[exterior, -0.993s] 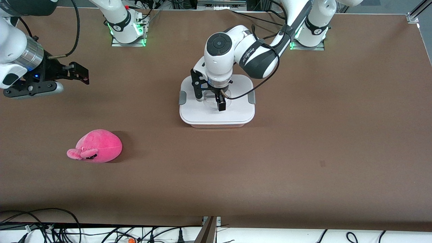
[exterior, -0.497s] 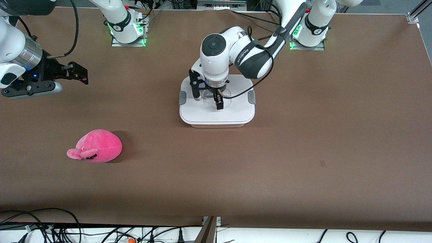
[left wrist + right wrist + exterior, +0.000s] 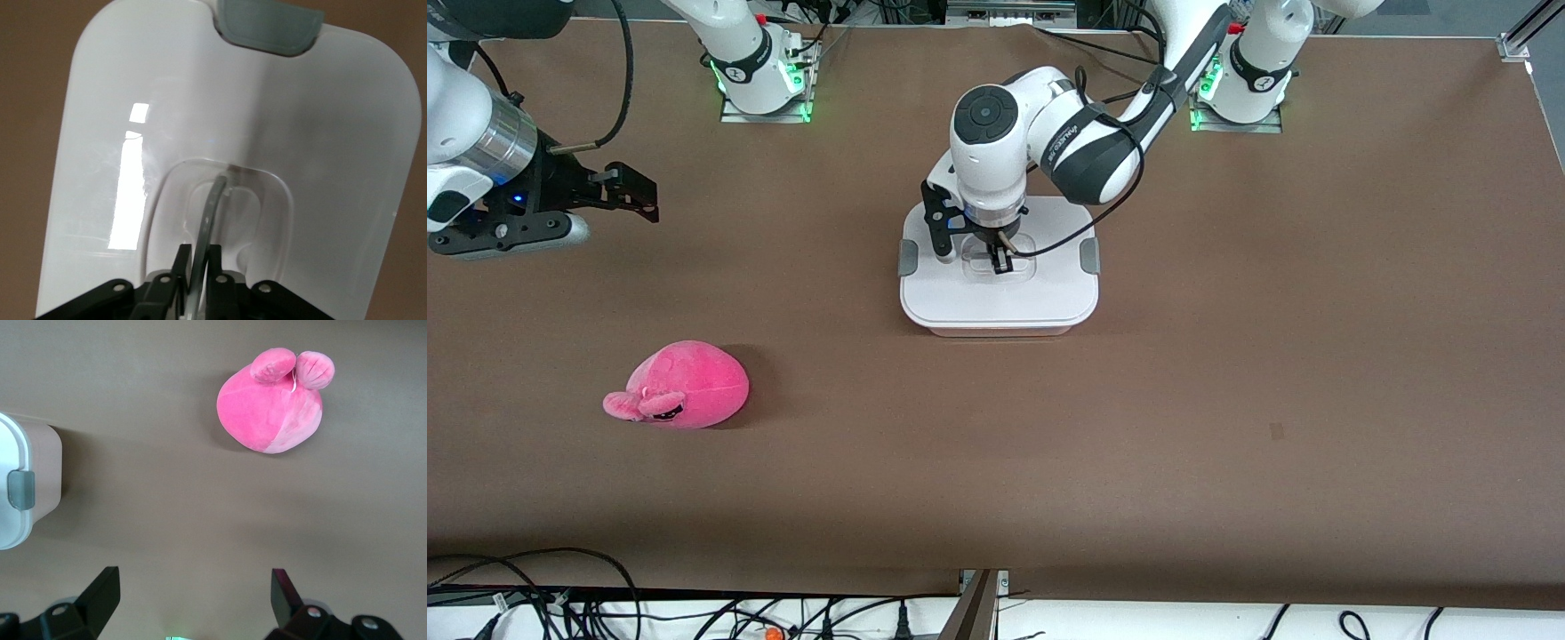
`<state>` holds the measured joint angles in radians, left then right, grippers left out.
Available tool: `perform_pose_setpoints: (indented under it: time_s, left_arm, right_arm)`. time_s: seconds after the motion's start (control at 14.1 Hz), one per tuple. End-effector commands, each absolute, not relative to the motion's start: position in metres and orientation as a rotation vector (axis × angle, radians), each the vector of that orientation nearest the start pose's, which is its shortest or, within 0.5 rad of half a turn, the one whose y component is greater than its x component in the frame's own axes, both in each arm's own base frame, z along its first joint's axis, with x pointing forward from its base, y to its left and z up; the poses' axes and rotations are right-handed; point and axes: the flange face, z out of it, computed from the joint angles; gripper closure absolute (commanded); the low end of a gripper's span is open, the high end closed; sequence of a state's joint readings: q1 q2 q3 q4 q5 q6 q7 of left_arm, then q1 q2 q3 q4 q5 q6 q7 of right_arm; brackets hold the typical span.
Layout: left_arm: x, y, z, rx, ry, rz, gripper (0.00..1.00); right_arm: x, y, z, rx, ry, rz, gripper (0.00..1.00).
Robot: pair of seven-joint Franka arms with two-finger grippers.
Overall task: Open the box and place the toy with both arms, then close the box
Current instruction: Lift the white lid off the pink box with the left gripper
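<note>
Your left gripper (image 3: 1000, 263) sits directly over the box (image 3: 998, 293) at table centre, fingers pinched on its lid handle (image 3: 208, 203); the lift is straight up. Right gripper (image 3: 627, 191) waits released; toy (image 3: 680, 387) lies nearer the camera, below it

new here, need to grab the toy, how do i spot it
Start at the white-lidded box in the middle of the brown table. The toy lies nearer the front camera, toward the right arm's end. It is the only bright pink plush thing there.

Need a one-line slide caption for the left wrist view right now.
Left gripper shut on the clear handle of the box's white lid, grey clip at its edge.
</note>
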<state>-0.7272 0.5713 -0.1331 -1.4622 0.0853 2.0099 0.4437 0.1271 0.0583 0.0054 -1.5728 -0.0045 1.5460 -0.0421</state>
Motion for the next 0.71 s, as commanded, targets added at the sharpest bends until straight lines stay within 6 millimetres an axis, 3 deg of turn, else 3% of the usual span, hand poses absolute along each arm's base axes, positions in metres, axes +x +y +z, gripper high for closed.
perform_pose_setpoints:
  time_s: [0.0,0.35,0.57,0.64]
  left_arm:
    - [0.474,-0.524,0.362,-2.442,1.901,0.023,1.0]
    - [0.473,-0.514,0.4,-2.448,1.871,0.078,1.0]
    - [0.474,-0.494,0.434,-2.463,1.833,0.108,1.0]
    - [0.482,-0.478,0.447,-2.483,1.803,0.119,1.0]
  right_arm:
    - [0.563,0.075,0.595,-3.137,-0.256,0.115,0.0]
    - [0.563,0.075,0.594,-3.137,-0.256,0.118,0.0]
    - [0.563,0.075,0.593,-3.137,-0.253,0.123,0.0]
    - [0.562,0.075,0.594,-3.137,-0.256,0.123,0.0]
